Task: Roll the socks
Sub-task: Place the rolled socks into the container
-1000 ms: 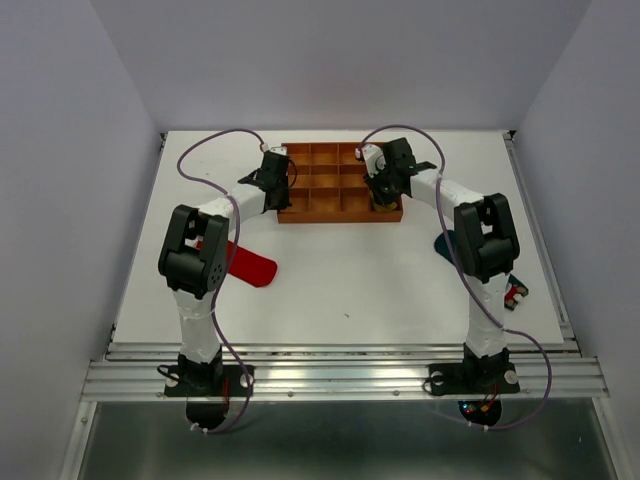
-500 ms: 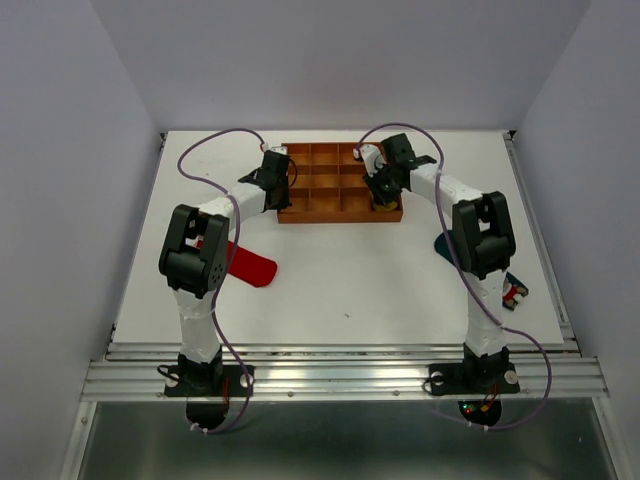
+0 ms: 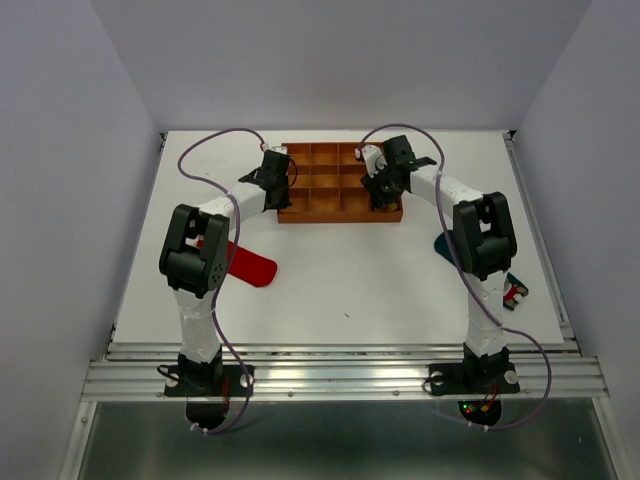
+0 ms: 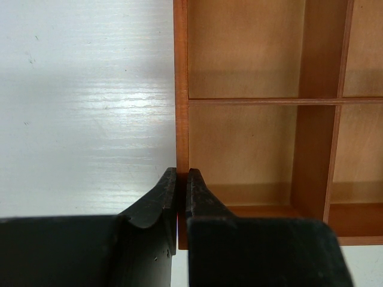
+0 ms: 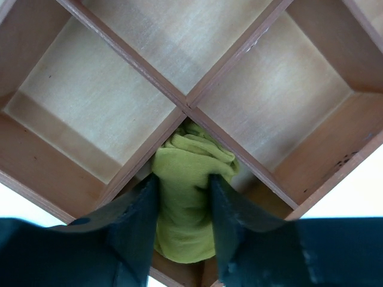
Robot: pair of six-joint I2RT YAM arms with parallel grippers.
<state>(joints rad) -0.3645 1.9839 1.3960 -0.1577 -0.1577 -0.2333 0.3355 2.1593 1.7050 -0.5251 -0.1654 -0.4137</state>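
Observation:
A rolled yellow sock sits in the near right corner compartment of the orange-brown gridded tray. My right gripper reaches down into that compartment, and its two fingers press the bundle from both sides. My left gripper is shut on the tray's left wall, near its front corner. A flat red sock lies on the white table beside the left arm. A dark teal sock lies at the right, mostly hidden behind the right arm.
The tray's other compartments in view hold nothing. A small red, white and black object lies near the table's right edge. Purple cables loop over both arms. Grey walls close in the table on three sides.
The right gripper has shifted slightly over the tray's right front corner. The left arm, the red sock and the teal sock have not moved.

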